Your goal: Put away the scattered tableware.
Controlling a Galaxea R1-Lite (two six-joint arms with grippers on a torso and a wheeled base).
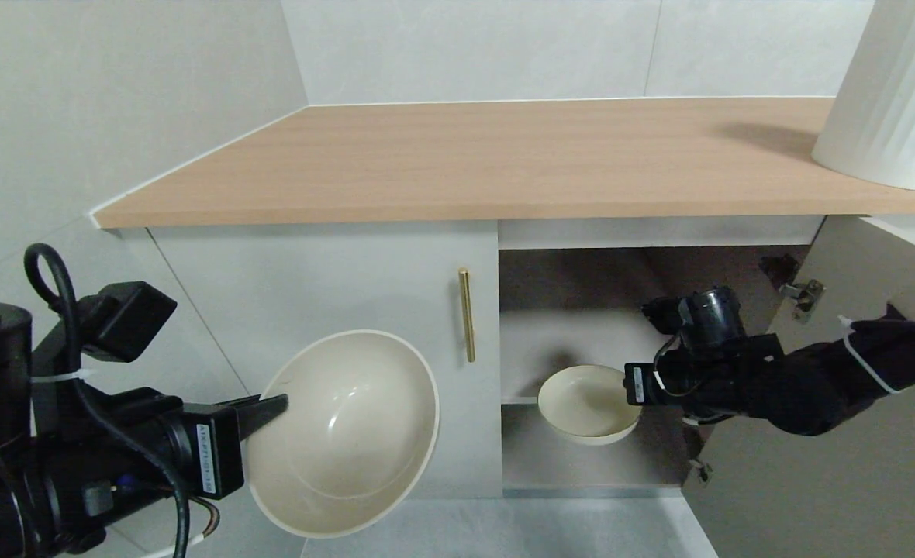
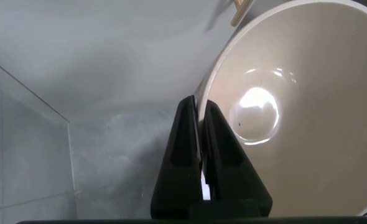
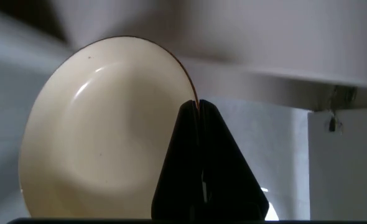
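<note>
Clamping its jaws on the small bowl (image 1: 585, 404), the right gripper (image 1: 634, 385) is probably shelving it in the cabinet (image 1: 581, 310), the left gripper (image 1: 275, 407) similarly clamping the large bowl (image 1: 349, 434).

A wooden bench (image 1: 504, 155) tops a grey cabinet (image 1: 326, 279) with brass handle (image 1: 466, 314), right door (image 1: 830, 496) open, against pale tiled walls (image 1: 116, 93).

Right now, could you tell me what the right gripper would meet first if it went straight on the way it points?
Apart from the small bowl it grips, the right gripper points into the open cabinet; its shelf or bottom board's front edge looks first, though depth is unclear.
</note>
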